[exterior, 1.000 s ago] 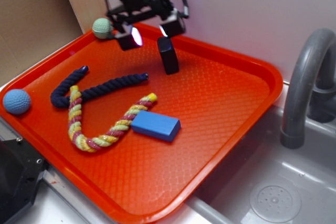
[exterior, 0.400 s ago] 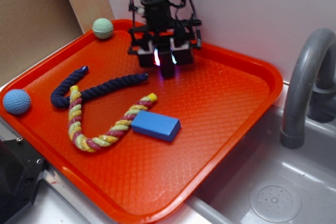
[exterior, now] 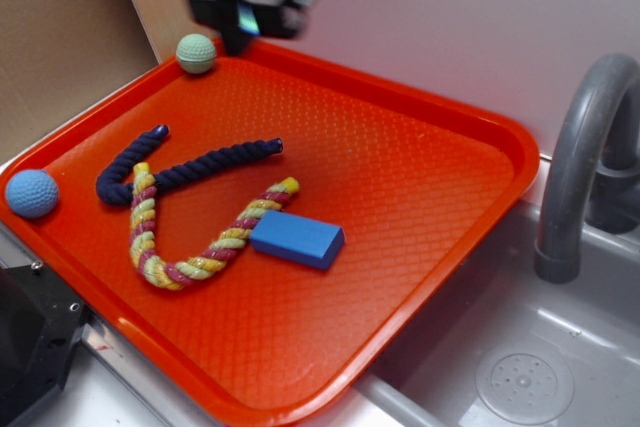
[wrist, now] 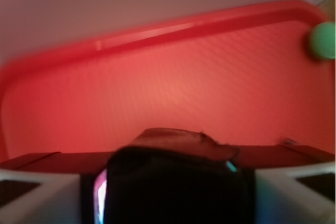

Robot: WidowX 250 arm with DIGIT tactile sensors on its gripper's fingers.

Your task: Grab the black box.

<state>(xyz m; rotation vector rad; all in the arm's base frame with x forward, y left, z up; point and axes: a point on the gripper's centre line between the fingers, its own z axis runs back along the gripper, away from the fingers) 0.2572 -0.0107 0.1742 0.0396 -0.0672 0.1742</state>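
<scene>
My gripper [exterior: 243,19] is blurred and raised above the far left corner of the red tray [exterior: 420,117]. It is shut on the black box [exterior: 237,39], whose lower end hangs below the fingers. In the wrist view the black box [wrist: 173,187] fills the gap between the two white fingers [wrist: 39,198], high above the tray floor [wrist: 157,87].
A flat blue block [exterior: 296,238], a navy rope [exterior: 185,172] and a multicoloured rope [exterior: 200,237] lie on the tray. A green ball [exterior: 196,53] sits at the far corner, a blue ball [exterior: 31,193] at the left rim. A grey faucet [exterior: 580,167] and sink [exterior: 520,367] stand to the right.
The gripper came down over the upright black box, closed on it, then lifted it up and to the left. The box's former spot on the tray is bare.
</scene>
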